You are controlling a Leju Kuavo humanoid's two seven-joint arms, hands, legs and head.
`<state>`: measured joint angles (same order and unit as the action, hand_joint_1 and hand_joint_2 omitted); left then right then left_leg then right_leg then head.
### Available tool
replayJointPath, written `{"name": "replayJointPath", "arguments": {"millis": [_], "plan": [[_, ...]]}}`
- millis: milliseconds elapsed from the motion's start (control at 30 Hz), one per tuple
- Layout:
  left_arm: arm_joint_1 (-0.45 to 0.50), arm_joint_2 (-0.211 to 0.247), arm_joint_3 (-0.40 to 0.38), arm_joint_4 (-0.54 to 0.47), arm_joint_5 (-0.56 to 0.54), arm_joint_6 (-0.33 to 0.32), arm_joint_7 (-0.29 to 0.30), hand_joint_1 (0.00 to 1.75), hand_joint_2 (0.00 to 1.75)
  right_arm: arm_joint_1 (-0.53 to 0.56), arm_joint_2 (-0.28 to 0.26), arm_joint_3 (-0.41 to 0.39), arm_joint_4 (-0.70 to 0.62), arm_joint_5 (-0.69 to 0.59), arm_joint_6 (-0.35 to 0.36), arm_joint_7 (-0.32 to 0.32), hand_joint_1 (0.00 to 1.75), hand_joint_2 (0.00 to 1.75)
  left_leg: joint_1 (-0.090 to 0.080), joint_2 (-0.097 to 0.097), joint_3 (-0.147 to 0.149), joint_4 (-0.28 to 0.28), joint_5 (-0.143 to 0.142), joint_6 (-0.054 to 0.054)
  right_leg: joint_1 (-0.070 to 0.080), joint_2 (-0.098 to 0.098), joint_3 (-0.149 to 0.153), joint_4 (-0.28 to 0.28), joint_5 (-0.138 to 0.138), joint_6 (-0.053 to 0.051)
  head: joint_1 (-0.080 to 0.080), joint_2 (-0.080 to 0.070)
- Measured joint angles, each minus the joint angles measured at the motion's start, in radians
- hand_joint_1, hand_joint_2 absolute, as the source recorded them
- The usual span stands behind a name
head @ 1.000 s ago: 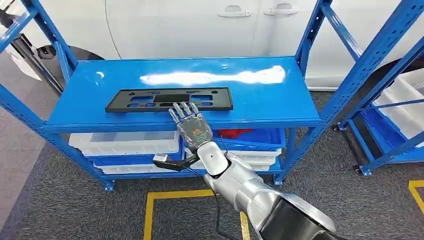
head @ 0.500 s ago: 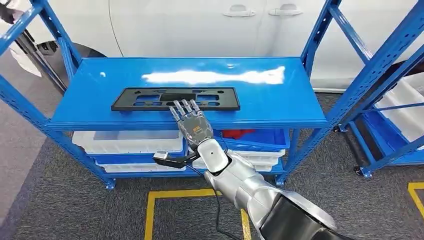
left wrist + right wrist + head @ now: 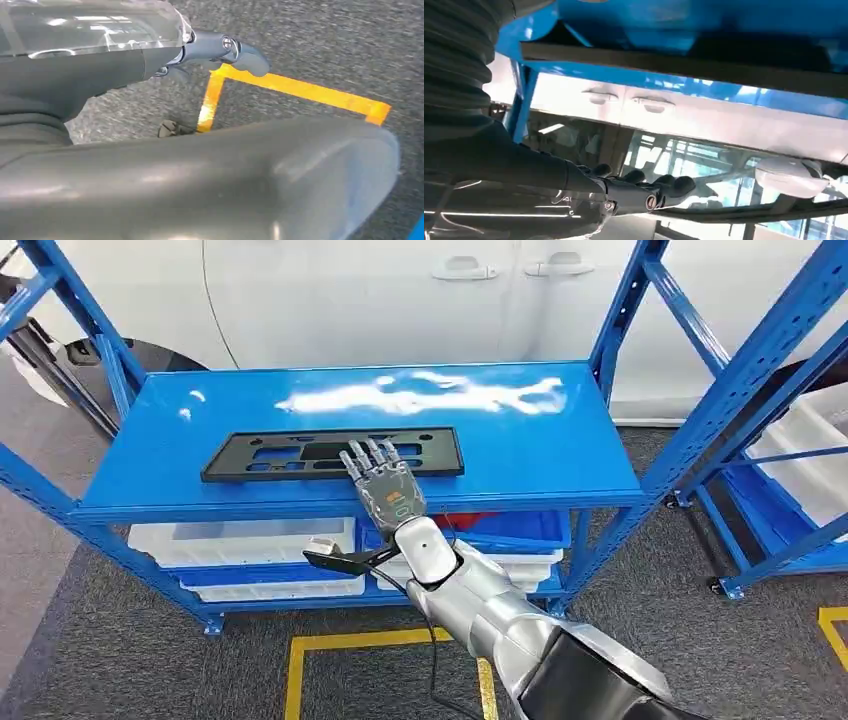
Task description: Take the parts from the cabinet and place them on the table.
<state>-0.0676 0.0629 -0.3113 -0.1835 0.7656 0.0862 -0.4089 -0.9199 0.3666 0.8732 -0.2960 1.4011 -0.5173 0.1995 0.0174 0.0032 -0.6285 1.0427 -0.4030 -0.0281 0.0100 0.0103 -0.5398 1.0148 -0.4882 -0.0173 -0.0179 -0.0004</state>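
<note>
Reaching over the front edge of the blue shelf (image 3: 520, 455), the right hand (image 3: 385, 485) has its fingers (image 3: 368, 455) spread flat on the black plate (image 3: 300, 456), grasping nothing yet. The plate lies flat near that front edge (little to hook under), so the fingers could slip or push it backward. White bins (image 3: 240, 537) sit below; blue uprights (image 3: 620, 315) flank the reach. Left hand (image 3: 220, 50) hangs over the floor, fingers open, holding nothing.

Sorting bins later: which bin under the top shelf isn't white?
The blue bin, right of centre beneath the blue shelf, just beyond the right robot hand. The white bins beside and below it are pale.
</note>
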Motion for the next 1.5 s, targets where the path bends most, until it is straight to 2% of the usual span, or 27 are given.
{"name": "replayJointPath", "arguments": {"millis": [33,167,200,267,300,333,400,467,533,600,667,733,800,833,867,900,967,1033,1133,1200,1233,1300,1333,1367,1400,1467,1500], "plan": [[-0.004,0.000,0.000,0.000,-0.001,0.000,-0.001,0.00,0.00,0.000,0.001,0.002,-0.002,-0.002,0.000,-0.001,0.00,1.75,0.001,-0.003,-0.001,-0.007,-0.008,0.015,-0.001,0.001,-0.007,0.003,0.001,0.003,0.000,0.000],[0.000,-0.001,0.000,0.000,-0.004,0.000,-0.002,0.00,0.00,0.001,0.002,0.004,-0.003,-0.010,-0.002,-0.003,0.00,1.75,0.005,-0.004,0.002,-0.014,-0.014,0.032,-0.003,-0.001,-0.008,0.016,-0.019,0.019,0.000,0.000],[-0.002,-0.001,0.000,0.000,-0.006,0.000,-0.002,0.00,0.00,-0.001,0.002,0.005,-0.003,-0.012,-0.003,-0.003,0.00,1.75,0.005,-0.003,0.004,-0.014,-0.017,0.038,-0.004,-0.003,-0.030,0.061,-0.044,0.025,0.000,0.000],[-0.004,-0.001,0.000,0.000,-0.011,0.000,-0.002,0.00,0.00,0.000,0.001,0.005,-0.003,-0.016,-0.003,-0.003,0.00,1.75,0.003,-0.003,0.006,-0.014,-0.021,0.044,-0.008,-0.003,-0.120,0.229,-0.114,0.033,0.000,0.000],[-0.004,0.000,0.000,0.000,-0.013,0.000,-0.002,0.00,0.00,0.002,0.000,0.006,-0.002,-0.016,-0.003,-0.003,0.00,1.75,0.003,-0.003,0.007,-0.014,-0.022,0.046,-0.008,-0.004,-0.163,0.299,-0.131,0.034,0.000,0.000],[-0.004,0.000,0.000,0.000,-0.013,0.001,-0.001,0.00,0.00,0.005,-0.001,0.007,0.000,-0.016,-0.003,-0.003,0.00,1.75,0.003,-0.003,0.009,-0.014,-0.024,0.046,-0.009,-0.004,-0.192,0.332,-0.125,0.035,0.000,0.000],[-0.003,0.000,0.000,0.000,-0.016,0.001,0.000,0.00,0.00,0.005,-0.002,0.016,0.002,-0.016,-0.002,-0.003,0.00,1.75,0.002,-0.005,0.016,-0.014,-0.029,0.046,-0.010,-0.004,-0.173,0.253,-0.044,0.029,0.000,0.000],[-0.006,0.000,0.000,0.000,-0.021,0.001,0.001,0.00,0.00,0.001,-0.002,0.023,0.002,-0.013,-0.002,-0.003,0.00,1.75,0.001,-0.007,0.027,-0.014,-0.034,0.041,-0.005,-0.004,-0.099,0.071,0.060,0.012,0.000,0.000],[-0.011,-0.004,0.000,0.000,-0.024,0.001,0.001,0.00,0.00,-0.001,-0.002,0.025,0.002,-0.010,-0.002,-0.003,0.00,1.75,-0.003,-0.008,0.025,-0.014,-0.037,0.034,0.003,-0.006,-0.073,0.004,0.055,0.003,0.000,0.000],[-0.008,-0.004,0.000,0.000,-0.025,0.002,0.002,0.00,0.00,0.001,-0.002,0.030,0.002,-0.008,-0.002,-0.002,0.00,1.75,0.002,-0.005,0.027,-0.021,-0.036,0.022,0.006,-0.003,-0.076,0.008,0.052,-0.001,0.000,0.000],[-0.010,-0.003,0.000,0.000,-0.026,0.002,0.002,0.00,0.00,0.001,-0.002,0.031,0.002,-0.006,-0.002,-0.002,0.00,1.75,0.002,-0.003,0.029,-0.018,-0.042,0.013,-0.008,-0.005,-0.060,-0.018,0.065,-0.009,0.000,0.000],[-0.010,-0.005,-0.001,0.000,-0.026,0.002,0.002,0.00,0.00,-0.002,-0.002,0.034,0.002,-0.005,-0.002,-0.002,0.00,1.75,0.002,-0.004,-0.009,0.075,-0.100,0.008,-0.007,-0.006,-0.052,-0.025,0.065,-0.018,0.000,0.000],[-0.009,-0.003,-0.001,0.000,-0.026,0.002,0.002,0.00,0.00,0.003,-0.002,0.038,0.002,-0.005,-0.002,-0.002,0.00,1.75,0.004,-0.004,-0.086,0.229,-0.165,0.001,-0.004,-0.008,-0.050,-0.024,0.062,-0.021,0.000,0.000],[-0.007,-0.004,-0.001,0.000,-0.024,0.002,0.002,0.00,0.00,0.006,-0.002,0.038,0.002,-0.005,-0.002,-0.002,0.00,1.75,0.004,-0.004,-0.112,0.277,-0.174,-0.002,-0.004,-0.007,-0.050,-0.022,0.060,-0.022,0.000,0.000],[-0.005,-0.003,-0.001,0.000,-0.024,0.002,0.002,0.00,0.00,0.008,-0.002,0.039,0.002,-0.005,-0.002,-0.002,0.00,1.75,0.004,-0.004,-0.116,0.277,-0.158,-0.004,-0.004,-0.006,-0.049,-0.020,0.058,-0.022,0.000,0.000],[-0.004,-0.003,-0.001,0.000,-0.024,0.002,0.002,0.00,0.00,0.008,-0.002,0.040,0.002,-0.005,-0.002,-0.002,0.00,1.75,0.005,-0.004,-0.096,0.229,-0.121,-0.005,-0.005,-0.004,-0.048,-0.017,0.055,-0.019,0.000,0.000],[-0.006,-0.001,-0.001,0.000,-0.024,0.002,0.001,0.00,0.00,0.007,-0.002,0.042,0.002,-0.009,-0.002,-0.002,0.00,1.75,0.008,-0.003,-0.011,0.053,-0.027,-0.006,-0.008,-0.003,-0.042,-0.007,0.044,-0.012,0.000,0.000],[-0.007,-0.001,-0.001,0.000,-0.023,0.002,0.000,0.00,0.00,0.004,-0.002,0.045,0.002,-0.013,-0.002,-0.002,0.00,1.75,0.002,-0.006,0.021,-0.015,-0.032,0.003,0.001,-0.001,-0.051,0.012,0.034,0.000,0.000,0.000],[-0.004,-0.001,-0.001,0.000,-0.023,0.001,-0.001,0.00,0.00,0.005,-0.002,0.047,0.002,-0.016,-0.002,0.000,0.00,1.75,0.000,-0.008,0.014,-0.008,-0.032,0.022,0.000,-0.002,-0.052,0.007,0.035,0.008,0.000,0.000],[-0.005,-0.002,-0.001,0.000,-0.023,0.001,-0.002,0.00,0.00,0.004,-0.002,0.047,-0.001,-0.018,-0.002,0.001,0.00,1.75,0.006,-0.008,0.019,-0.014,-0.031,0.034,-0.003,-0.003,-0.059,0.032,0.012,0.020,0.000,0.000],[-0.005,-0.002,0.000,0.000,-0.023,0.001,-0.003,0.00,0.00,0.002,-0.002,0.047,-0.001,-0.019,-0.001,0.002,0.00,1.75,0.006,-0.007,0.019,-0.014,-0.032,0.039,-0.005,-0.004,-0.085,0.084,-0.017,0.025,0.000,0.000],[-0.005,-0.001,0.000,0.000,-0.023,0.001,-0.007,0.00,0.00,0.006,-0.002,0.049,-0.001,-0.021,0.000,0.003,0.00,1.75,0.005,-0.007,0.019,-0.014,-0.035,0.044,-0.011,-0.005,-0.174,0.259,-0.089,0.033,0.000,0.000],[-0.004,-0.001,0.000,0.000,-0.023,0.001,-0.009,0.00,0.00,0.009,-0.003,0.052,-0.001,-0.023,0.000,0.004,0.00,1.75,0.004,-0.006,0.020,-0.014,-0.035,0.044,-0.012,-0.005,-0.209,0.317,-0.099,0.034,0.000,0.000],[-0.003,-0.001,0.000,0.000,-0.020,0.001,-0.010,0.00,0.00,0.011,-0.003,0.055,-0.001,-0.023,0.000,0.004,0.00,1.75,0.004,-0.007,0.022,-0.014,-0.037,0.044,-0.013,-0.005,-0.223,0.330,-0.086,0.033,0.000,0.000],[-0.002,-0.001,0.000,0.000,-0.020,0.001,-0.010,0.00,0.00,0.011,-0.003,0.056,-0.001,-0.024,0.000,0.005,0.00,1.75,0.004,-0.008,0.024,-0.014,-0.038,0.044,-0.013,-0.005,-0.212,0.296,-0.054,0.030,0.000,0.000],[-0.003,-0.001,0.000,0.000,-0.020,0.001,-0.012,0.00,0.00,0.008,-0.003,0.059,-0.006,-0.030,0.000,0.008,0.00,1.75,0.003,-0.010,0.035,-0.014,-0.044,0.041,-0.011,-0.005,-0.134,0.121,0.047,0.017,0.000,0.000],[-0.002,-0.002,0.000,0.000,-0.020,0.001,-0.012,0.00,0.00,0.006,-0.003,0.062,-0.008,-0.034,0.000,0.008,0.00,1.75,0.003,-0.010,0.039,-0.015,-0.046,0.038,-0.004,-0.005,-0.096,0.033,0.078,0.005,0.000,0.000]]}}
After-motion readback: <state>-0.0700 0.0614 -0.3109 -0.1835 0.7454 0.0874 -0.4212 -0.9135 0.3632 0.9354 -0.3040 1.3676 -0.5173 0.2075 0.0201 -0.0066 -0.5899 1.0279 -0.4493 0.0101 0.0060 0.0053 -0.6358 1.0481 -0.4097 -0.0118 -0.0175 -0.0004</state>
